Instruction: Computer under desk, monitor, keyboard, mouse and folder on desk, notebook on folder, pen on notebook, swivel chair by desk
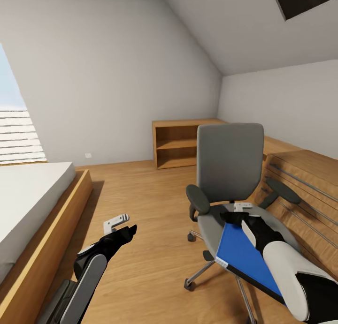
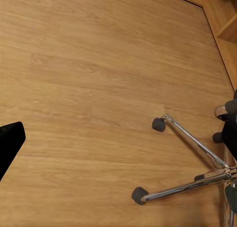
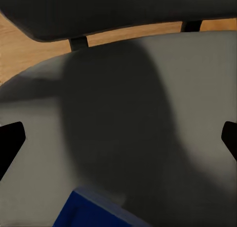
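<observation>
The swivel chair (image 1: pixel 229 167) stands on the wood floor right of centre, grey with black armrests and a chrome star base (image 2: pixel 197 153). The bright blue folder (image 1: pixel 244 258) lies on its seat (image 3: pixel 148 113), jutting over the front edge. My right gripper (image 1: pixel 241 212) hovers open just above the seat near the backrest, beyond the folder's far edge. The folder's corner (image 3: pixel 94 209) shows below its spread fingertips (image 3: pixel 10 143). My left gripper (image 1: pixel 119 226) hangs open over bare floor to the chair's left, holding nothing.
A bed (image 1: pixel 28 197) in a wooden frame fills the left side. A low open wooden shelf unit (image 1: pixel 178 143) stands against the back wall. A light wood cabinet with bar handles (image 1: pixel 300 188) runs along the right, close behind the chair. Open floor (image 1: pixel 150 211) lies between the bed and the chair.
</observation>
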Controlling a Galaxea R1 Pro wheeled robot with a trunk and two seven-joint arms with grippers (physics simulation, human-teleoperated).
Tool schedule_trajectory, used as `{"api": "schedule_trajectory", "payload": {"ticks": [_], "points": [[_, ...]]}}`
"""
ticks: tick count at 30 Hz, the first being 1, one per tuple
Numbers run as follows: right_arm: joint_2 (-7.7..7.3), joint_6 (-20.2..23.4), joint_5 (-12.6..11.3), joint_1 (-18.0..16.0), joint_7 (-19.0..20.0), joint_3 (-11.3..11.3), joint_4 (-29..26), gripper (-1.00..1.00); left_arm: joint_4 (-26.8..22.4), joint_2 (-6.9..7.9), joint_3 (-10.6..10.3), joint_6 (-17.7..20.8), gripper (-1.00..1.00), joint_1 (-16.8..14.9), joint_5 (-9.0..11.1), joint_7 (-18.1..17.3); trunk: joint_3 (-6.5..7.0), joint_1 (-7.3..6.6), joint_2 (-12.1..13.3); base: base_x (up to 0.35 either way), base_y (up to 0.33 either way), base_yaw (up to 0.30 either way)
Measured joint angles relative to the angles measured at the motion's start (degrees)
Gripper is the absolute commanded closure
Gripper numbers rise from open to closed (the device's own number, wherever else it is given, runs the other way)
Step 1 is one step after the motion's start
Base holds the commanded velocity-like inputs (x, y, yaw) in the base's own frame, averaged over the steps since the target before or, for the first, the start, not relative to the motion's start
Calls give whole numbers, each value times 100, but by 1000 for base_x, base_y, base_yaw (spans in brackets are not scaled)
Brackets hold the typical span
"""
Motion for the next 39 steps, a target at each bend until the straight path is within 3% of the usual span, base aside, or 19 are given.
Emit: {"api": "schedule_trajectory", "payload": {"ticks": [10,20,24,30,39], "points": [[2,650,-543,28,8,-30,-779,-100,6,0,0,0,-100,0,0,1,0,0,0,0,0,0],[-9,1326,-709,43,17,-81,-1196,-100,9,0,0,0,-100,0,-3,2,0,0,0,0,0,0],[-13,1520,-719,44,19,-276,-1242,-100,9,0,0,0,-100,0,-3,3,0,0,0,0,0,0],[-18,1827,-720,45,21,-774,-1373,-100,9,0,0,0,-100,0,-4,3,0,0,0,0,0,0],[-17,2089,-720,92,22,-961,-1672,-100,9,0,0,0,-100,0,-4,3,0,0,0,0,0,0]]}}
